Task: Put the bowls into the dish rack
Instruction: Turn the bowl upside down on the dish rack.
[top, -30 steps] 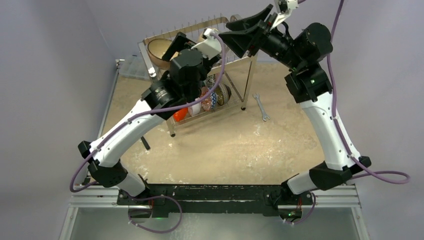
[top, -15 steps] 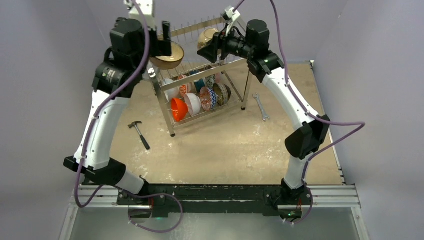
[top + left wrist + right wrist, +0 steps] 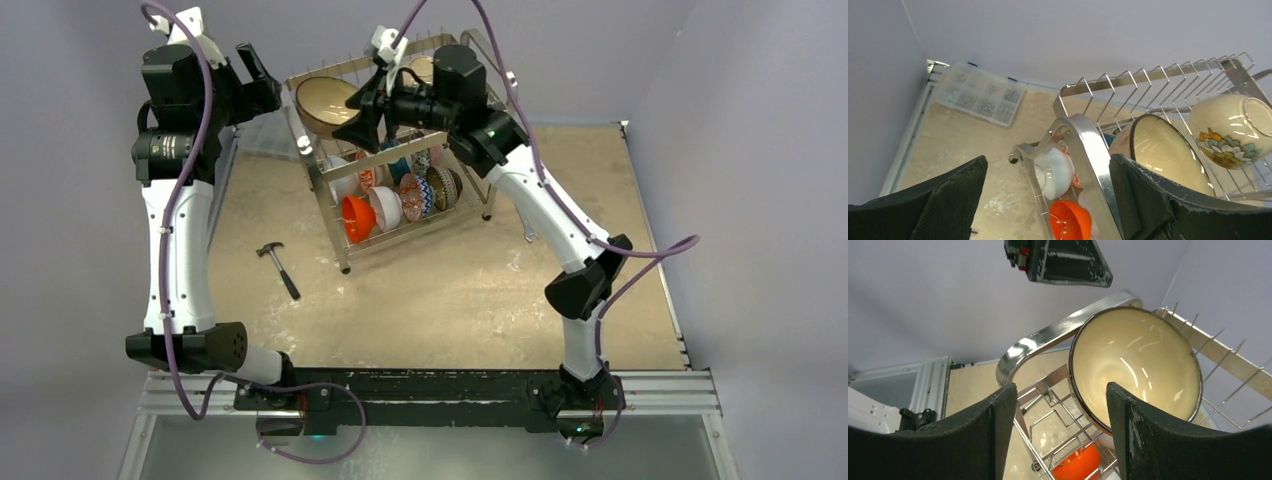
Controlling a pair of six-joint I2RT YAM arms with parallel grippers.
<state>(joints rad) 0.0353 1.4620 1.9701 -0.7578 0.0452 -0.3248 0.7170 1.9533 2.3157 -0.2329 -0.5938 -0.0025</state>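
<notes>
The dish rack (image 3: 470, 118) stands at the back of the table, its looped end handle (image 3: 1088, 150) close in the left wrist view. On its top tier a large tan bowl (image 3: 325, 103) leans on edge, and a beige flower-patterned bowl (image 3: 1230, 129) lies further along. Orange (image 3: 356, 217), white (image 3: 386, 206) and patterned bowls (image 3: 416, 195) stand in the lower tier. My left gripper (image 3: 255, 82) hangs open, high and left of the rack, holding nothing. My right gripper (image 3: 1060, 440) is open above the top tier beside the tan bowl (image 3: 1135, 365), with the bowl's rim between its fingers.
A clear compartment box (image 3: 980, 92) lies at the back left corner by the wall. A hammer (image 3: 279, 266) lies on the table left of the rack. The wrench (image 3: 527, 236) right of the rack is partly hidden by my right arm.
My left arm has swung left and away from the large tan bowl. My right arm has swept left across the rack's top tier to that bowl, its jaws a little wider.
</notes>
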